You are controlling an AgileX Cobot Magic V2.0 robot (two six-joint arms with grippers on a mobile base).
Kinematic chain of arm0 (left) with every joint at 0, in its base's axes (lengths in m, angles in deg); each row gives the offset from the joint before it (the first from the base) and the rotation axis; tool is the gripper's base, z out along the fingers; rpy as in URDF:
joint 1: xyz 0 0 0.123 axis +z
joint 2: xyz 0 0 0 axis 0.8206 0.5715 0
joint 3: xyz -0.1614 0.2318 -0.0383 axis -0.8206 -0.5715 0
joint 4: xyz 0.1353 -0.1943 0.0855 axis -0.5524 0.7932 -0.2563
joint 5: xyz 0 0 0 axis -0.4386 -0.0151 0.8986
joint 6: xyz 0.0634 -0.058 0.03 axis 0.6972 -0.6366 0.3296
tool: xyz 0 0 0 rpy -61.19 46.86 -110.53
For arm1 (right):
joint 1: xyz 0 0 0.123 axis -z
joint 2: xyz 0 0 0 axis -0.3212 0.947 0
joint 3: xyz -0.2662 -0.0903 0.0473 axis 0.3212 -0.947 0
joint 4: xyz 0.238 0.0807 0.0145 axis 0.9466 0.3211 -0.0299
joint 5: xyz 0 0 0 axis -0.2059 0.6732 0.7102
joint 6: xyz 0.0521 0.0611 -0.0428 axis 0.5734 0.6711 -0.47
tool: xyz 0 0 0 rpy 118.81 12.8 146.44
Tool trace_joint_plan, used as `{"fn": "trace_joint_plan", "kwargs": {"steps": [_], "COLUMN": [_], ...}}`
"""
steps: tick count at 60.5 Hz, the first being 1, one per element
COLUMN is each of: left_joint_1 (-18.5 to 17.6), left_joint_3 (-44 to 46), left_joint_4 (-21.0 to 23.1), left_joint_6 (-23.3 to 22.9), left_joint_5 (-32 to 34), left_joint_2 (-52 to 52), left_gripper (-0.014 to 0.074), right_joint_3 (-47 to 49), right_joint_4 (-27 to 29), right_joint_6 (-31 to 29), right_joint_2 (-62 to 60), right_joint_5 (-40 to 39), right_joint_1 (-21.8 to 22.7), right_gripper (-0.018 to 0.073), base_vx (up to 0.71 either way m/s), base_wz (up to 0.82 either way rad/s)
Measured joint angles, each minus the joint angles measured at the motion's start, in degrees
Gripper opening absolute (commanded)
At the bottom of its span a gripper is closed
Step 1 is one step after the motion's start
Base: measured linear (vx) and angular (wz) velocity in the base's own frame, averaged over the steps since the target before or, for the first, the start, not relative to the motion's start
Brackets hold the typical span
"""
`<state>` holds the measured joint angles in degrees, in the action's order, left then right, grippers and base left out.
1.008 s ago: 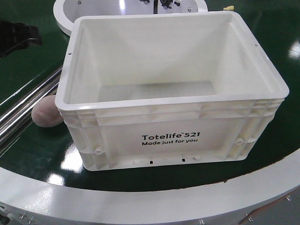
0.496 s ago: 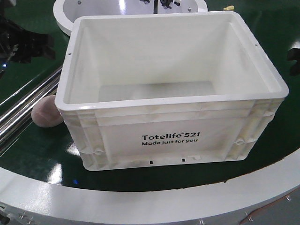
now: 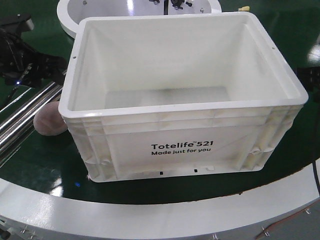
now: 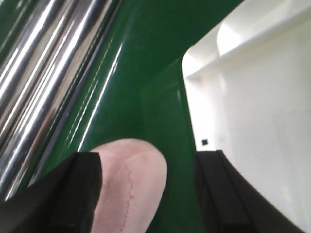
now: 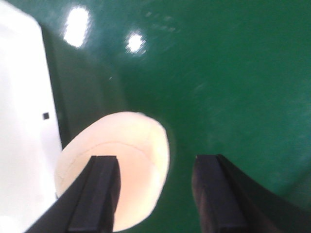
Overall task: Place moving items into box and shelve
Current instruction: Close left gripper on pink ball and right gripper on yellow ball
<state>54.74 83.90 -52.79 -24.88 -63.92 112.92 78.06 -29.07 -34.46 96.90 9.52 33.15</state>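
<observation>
I am looking down on a large white box (image 3: 125, 145) standing upright on a glossy green surface (image 3: 45, 160). Black print on its near wall reads "Totelife 521 Made just for you". Nothing lies inside the box.

A pinkish-brown lump (image 3: 48, 121) rests on the green surface against the box's left near corner, next to 2 shiny steel rails (image 3: 25, 115). The left gripper (image 3: 55, 67) hangs above and behind it, near the box's left rim. At the right edge of this view only a dark sliver of the right gripper (image 3: 312, 77) shows, beside the box's right wall.

From the left wrist, the left gripper (image 4: 148, 160) has its 2 black fingers (image 4: 63, 194) spread wide and nothing clasped. The pinkish-brown lump (image 4: 129, 184), with a faint seam, sits between them, nearer the left finger. I cannot tell whether it touches. The box (image 4: 252, 121) fills the right side and the rails (image 4: 43, 73) the upper left.

From the right wrist, the right gripper (image 5: 158, 170) is likewise spread wide and holds nothing. A pale yellow lump (image 5: 126, 145) lies on the green surface just beside the box (image 5: 22, 121), partly hidden behind one black finger (image 5: 99, 194).

A white curved border (image 3: 150, 210) runs along the near edge.
</observation>
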Motion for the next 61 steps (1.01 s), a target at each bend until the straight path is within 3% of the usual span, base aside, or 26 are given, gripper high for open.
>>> {"fn": "trace_joint_plan", "kwargs": {"steps": [10,39,53,61], "left_joint_1": [0.0,0.0,0.0,0.0], "left_joint_3": [0.0,0.2,0.3,0.7], "left_joint_4": [-4.0,-4.2,-3.7,-3.6], "left_joint_6": [0.0,0.2,0.2,0.2], "left_joint_5": [-2.7,-4.0,-4.4,-4.3], "left_joint_2": [1.4,5.7,8.6,10.3], "left_gripper": [0.0523,0.0524,0.0519,0.0456], "right_joint_3": [0.0,0.0,0.2,0.5], "right_joint_4": [3.3,7.3,10.9,12.2], "right_joint_6": [-3.5,-5.6,-5.6,-5.6], "right_joint_2": [1.5,6.8,9.5,10.7], "right_joint_5": [0.0,1.7,2.9,3.1], "right_joint_1": [0.0,0.0,0.0,0.0], "right_gripper": [0.0447,0.0490,0.0465,0.0410], "base_vx": [0.00,0.00,0.00,0.00], "base_wz": [0.00,0.00,0.00,0.00]}}
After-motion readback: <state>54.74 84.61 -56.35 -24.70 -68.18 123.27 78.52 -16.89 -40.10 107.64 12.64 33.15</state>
